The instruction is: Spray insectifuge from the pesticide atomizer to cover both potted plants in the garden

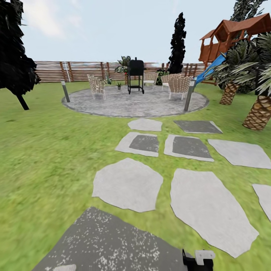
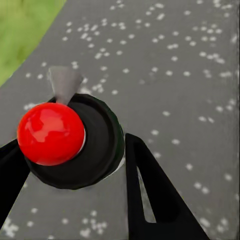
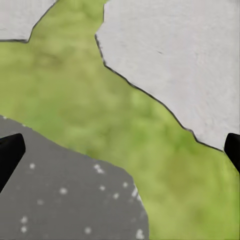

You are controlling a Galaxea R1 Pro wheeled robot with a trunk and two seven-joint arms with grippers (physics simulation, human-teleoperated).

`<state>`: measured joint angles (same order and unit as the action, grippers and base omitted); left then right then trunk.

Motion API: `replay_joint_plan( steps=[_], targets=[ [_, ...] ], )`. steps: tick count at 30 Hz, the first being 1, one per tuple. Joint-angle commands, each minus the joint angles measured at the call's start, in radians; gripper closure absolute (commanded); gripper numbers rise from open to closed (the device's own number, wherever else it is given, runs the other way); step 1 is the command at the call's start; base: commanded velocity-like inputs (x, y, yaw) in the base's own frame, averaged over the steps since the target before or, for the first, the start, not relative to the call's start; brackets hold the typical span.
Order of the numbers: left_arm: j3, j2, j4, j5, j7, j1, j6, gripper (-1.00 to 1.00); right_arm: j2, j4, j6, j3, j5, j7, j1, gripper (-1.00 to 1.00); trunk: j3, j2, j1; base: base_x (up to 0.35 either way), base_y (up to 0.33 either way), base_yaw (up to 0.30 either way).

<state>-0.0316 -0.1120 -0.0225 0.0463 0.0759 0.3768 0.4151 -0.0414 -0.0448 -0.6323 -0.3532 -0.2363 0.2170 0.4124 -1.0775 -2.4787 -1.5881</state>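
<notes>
In the left wrist view my left gripper (image 2: 72, 142) is shut on the pesticide atomizer (image 2: 95, 145), a round black body with a red ball top (image 2: 50, 132) and a grey nozzle (image 2: 64, 82). It hangs over a dark speckled stepping stone (image 2: 170, 65). My right gripper (image 3: 122, 146) is open and empty above grass and stone edges. Far ahead in the head view, on the round grey patio (image 1: 135, 103), a small potted plant (image 1: 119, 86) stands left of the grill. Another low green plant (image 1: 108, 80) shows by a wicker chair, too small to tell its pot.
Grey stepping stones (image 1: 128, 184) lead across the lawn (image 1: 45, 150) to the patio, which holds a black grill (image 1: 136, 75), wicker chairs (image 1: 96, 86) and short posts (image 1: 66, 91). Palms (image 1: 259, 111) and a playhouse with slide (image 1: 226, 37) stand right, a dark tree (image 1: 15, 56) left, a slatted fence (image 1: 75, 70) behind.
</notes>
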Motion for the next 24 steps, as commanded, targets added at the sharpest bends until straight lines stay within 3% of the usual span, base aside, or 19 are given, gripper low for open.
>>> replay_joint_plan(
  steps=[1, 24],
  targets=[
    [-0.002, 0.0, 0.001, 0.004, -0.001, 0.001, 0.004, 1.0, 0.0, 0.0, -0.001, -0.009, -0.006, 0.004, 0.0, -1.0, -0.001, 0.0, 0.0, 0.32, -0.129, 0.0],
    [-0.002, 0.0, 0.001, 0.004, -0.001, 0.001, 0.004, 1.0, -0.001, 0.0, -0.001, -0.009, -0.005, 0.002, 0.0, -1.0, -0.001, 0.0, 0.0, 0.32, -0.129, 0.0]
  ],
)
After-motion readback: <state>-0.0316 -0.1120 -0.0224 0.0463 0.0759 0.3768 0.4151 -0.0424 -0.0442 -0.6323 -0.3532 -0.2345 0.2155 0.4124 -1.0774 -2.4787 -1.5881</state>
